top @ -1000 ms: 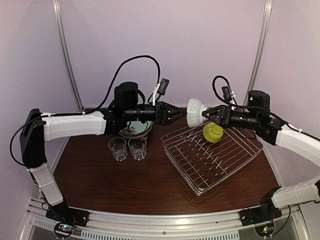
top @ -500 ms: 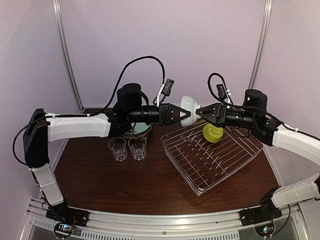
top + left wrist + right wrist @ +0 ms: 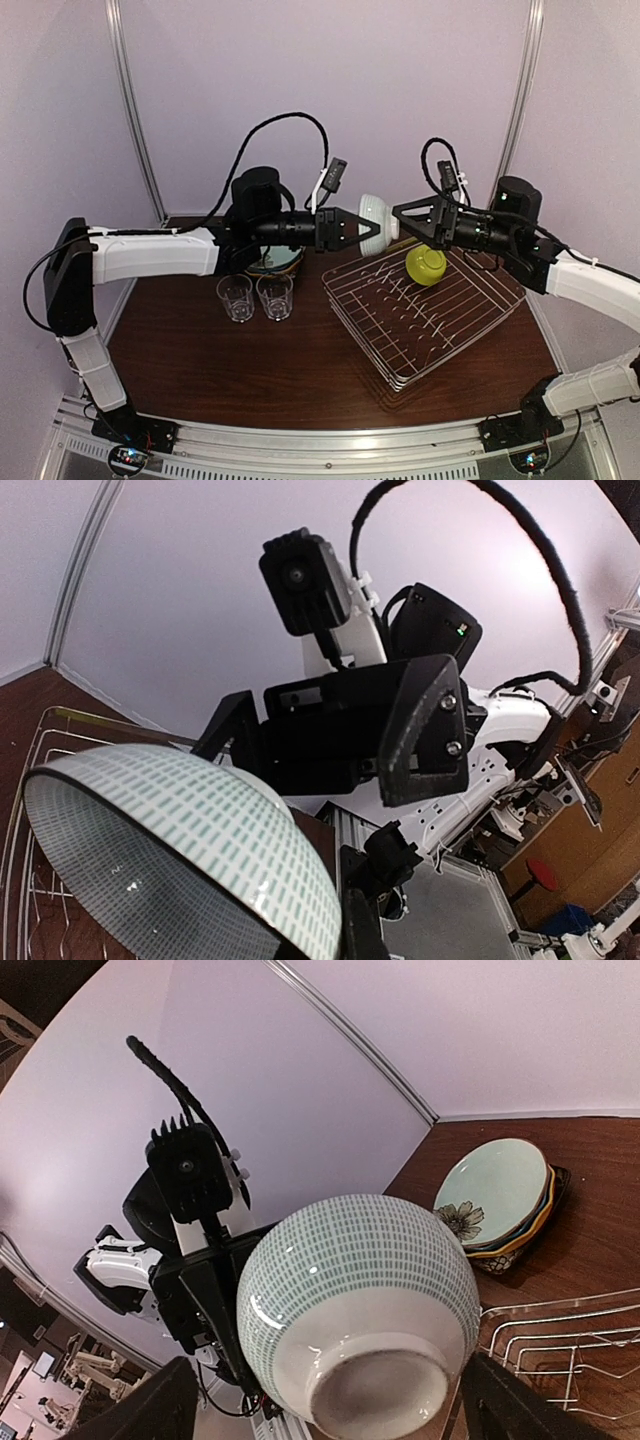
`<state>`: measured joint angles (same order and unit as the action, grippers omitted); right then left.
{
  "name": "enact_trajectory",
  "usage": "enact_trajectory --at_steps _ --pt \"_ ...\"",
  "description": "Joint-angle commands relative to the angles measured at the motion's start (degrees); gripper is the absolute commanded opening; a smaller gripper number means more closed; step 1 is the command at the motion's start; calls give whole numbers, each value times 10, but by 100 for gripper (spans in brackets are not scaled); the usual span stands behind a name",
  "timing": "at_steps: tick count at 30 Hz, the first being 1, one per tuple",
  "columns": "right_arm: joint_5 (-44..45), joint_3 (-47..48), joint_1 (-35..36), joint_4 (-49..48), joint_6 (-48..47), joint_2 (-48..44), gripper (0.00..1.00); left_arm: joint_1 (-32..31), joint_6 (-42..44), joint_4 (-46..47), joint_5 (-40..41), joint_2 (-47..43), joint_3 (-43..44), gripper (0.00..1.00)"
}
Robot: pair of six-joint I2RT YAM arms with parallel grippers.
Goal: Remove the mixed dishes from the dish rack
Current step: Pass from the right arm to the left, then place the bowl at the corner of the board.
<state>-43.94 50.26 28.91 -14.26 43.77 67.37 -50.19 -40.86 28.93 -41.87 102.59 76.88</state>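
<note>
Mid-air handoff, high over the far corner of the silver wire dish rack (image 3: 430, 310). The white bowl w/ teal dashes (image 3: 376, 212) hangs between both arms. The left gripper (image 3: 370, 228) looks clamped on its rim, so it carries the load. The right gripper (image 3: 408, 226) has its jaws spread wide beside the bowl's foot, gripping nothing (prob. so the bowl can go leftward, where the stacked plates (image 3: 497, 1195) and two clear glasses (image 3: 236, 296) stand on the table). A yellow-green bowl (image 3: 426, 265) sits in the rack.
</note>
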Motion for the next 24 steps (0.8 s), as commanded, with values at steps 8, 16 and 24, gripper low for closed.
enact_trajectory --at_steps 8,16,24 --pt "22 25 -11 49 -47 -25 100 42 81 -113 65 -114 -23 0" --pt "32 32 -17 95 -74 -31 100 104 142 -277 145 -188 -36 0" --pt "36 37 -20 116 -91 -27 100 192 187 -463 230 -240 -25 0"
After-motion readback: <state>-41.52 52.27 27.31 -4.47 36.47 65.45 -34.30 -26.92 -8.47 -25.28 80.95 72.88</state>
